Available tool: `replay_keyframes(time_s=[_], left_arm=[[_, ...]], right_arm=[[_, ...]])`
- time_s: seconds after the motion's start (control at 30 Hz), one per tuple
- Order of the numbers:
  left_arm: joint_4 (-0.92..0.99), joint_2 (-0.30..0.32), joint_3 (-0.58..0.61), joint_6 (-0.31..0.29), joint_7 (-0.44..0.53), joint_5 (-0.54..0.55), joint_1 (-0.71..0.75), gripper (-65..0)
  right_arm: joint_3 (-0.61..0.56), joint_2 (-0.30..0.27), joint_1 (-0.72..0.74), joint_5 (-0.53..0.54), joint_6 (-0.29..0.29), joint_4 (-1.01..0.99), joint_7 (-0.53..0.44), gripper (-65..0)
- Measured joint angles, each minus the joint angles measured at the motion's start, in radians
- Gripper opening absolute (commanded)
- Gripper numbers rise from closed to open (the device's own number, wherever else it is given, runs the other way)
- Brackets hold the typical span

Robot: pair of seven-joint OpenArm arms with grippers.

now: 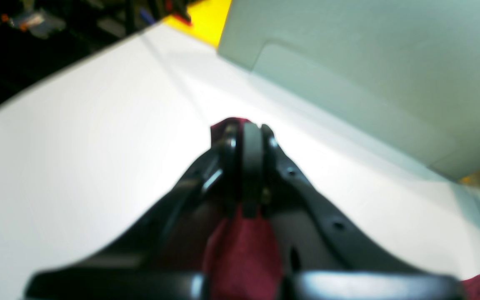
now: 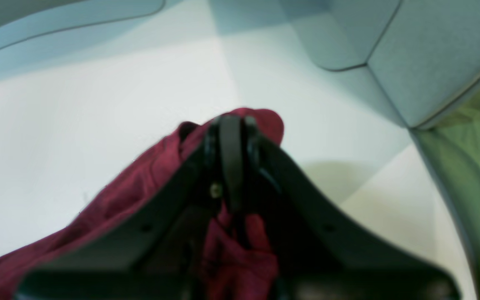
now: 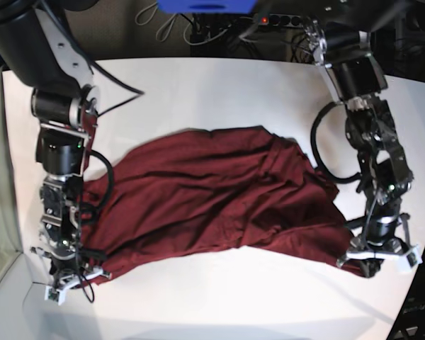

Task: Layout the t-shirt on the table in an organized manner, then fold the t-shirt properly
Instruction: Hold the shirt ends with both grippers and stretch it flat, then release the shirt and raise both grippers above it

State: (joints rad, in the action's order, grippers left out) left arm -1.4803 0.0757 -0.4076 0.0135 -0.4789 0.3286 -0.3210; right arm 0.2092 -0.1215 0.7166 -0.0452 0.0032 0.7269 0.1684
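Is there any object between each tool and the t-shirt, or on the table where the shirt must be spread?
Nothing visible. The left tool and the right tool are both shut on the t-shirt itself, at its near corners. The table around the shirt shows only bare white surface.

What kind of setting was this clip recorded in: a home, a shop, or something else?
Most likely a robotics lab or workshop, not a home. A bare white table holds only a maroon t-shirt; loose cables and a power strip run behind it; grey padded panels border the table.
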Motion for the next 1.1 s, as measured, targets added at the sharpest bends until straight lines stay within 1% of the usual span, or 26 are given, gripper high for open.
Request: replay_keyframes(time_s=[0.07,0.13,0.23,0.37,0.4,0.43,0.53,0.6,0.63,0.7,0.77,0.83,0.93,1.0,1.1], left_arm=[[0.092,0.011,-0.002,0.002,-0.003,0.0,-0.058,-64.5],[0.15,0.022,-0.003,0.002,-0.005,0.003,-0.103,-64.2],[0.206,0.048,-0.004,-0.002,0.006,0.006,-0.15,-64.1],[0.367,0.073,-0.003,-0.002,0.011,0.006,-0.232,-63.4],[0.406,0.072,-0.002,-0.002,0.002,0.002,-0.25,-61.5],[0.435,0.069,0.007,-0.002,0.004,-0.001,-0.261,-58.8],[0.496,0.07,0.048,-0.003,0.017,0.002,-0.27,-47.4],[0.531,0.071,0.062,-0.003,0.011,0.002,-0.27,-41.8],[0.542,0.071,0.072,-0.002,0.011,0.0,-0.267,-40.6],[0.553,0.072,0.084,-0.002,0.01,-0.002,-0.266,-40.4],[0.542,0.071,0.09,-0.002,0.009,0.0,-0.267,-40.4],[0.512,0.067,0.089,-0.002,0.0,0.005,-0.261,-40.4],[0.398,0.058,0.089,-0.003,0.02,0.011,-0.173,-40.3],[0.343,0.027,0.083,0.006,0.027,-0.006,-0.091,-40.3],[0.303,-0.039,0.087,0.006,-0.006,-0.006,0.008,-40.3]], right_arm=[[-0.003,-0.013,0.01,0.0,0.0,0.002,-0.012,-65.0],[-0.002,-0.032,0.021,0.0,-0.008,0.002,-0.003,-65.0],[-0.002,-0.055,0.031,0.001,-0.086,0.002,-0.01,-65.0],[-0.002,-0.089,0.029,0.003,-0.111,0.001,-0.005,-65.0],[-0.003,-0.091,0.028,0.003,-0.113,0.0,-0.001,-65.0],[-0.003,-0.089,0.028,0.0,-0.113,0.0,0.002,-63.2],[-0.008,-0.077,0.027,0.0,-0.113,-0.002,0.003,-54.7],[-0.01,-0.076,0.013,0.0,-0.113,-0.003,-0.007,-49.0],[-0.01,-0.078,0.001,0.0,-0.113,-0.003,-0.008,-46.0],[-0.008,-0.079,-0.02,0.0,-0.113,-0.006,0.004,-41.7],[-0.008,-0.078,-0.037,0.0,-0.113,-0.007,0.002,-39.4],[-0.008,-0.078,-0.058,0.001,-0.113,0.005,-0.003,-39.2],[-0.006,-0.076,-0.136,0.0,-0.113,0.094,0.0,-38.9],[-0.006,-0.076,-0.201,-0.001,-0.113,0.159,0.014,-38.8],[-0.006,-0.071,-0.272,0.0,-0.113,0.229,0.048,-38.8]])
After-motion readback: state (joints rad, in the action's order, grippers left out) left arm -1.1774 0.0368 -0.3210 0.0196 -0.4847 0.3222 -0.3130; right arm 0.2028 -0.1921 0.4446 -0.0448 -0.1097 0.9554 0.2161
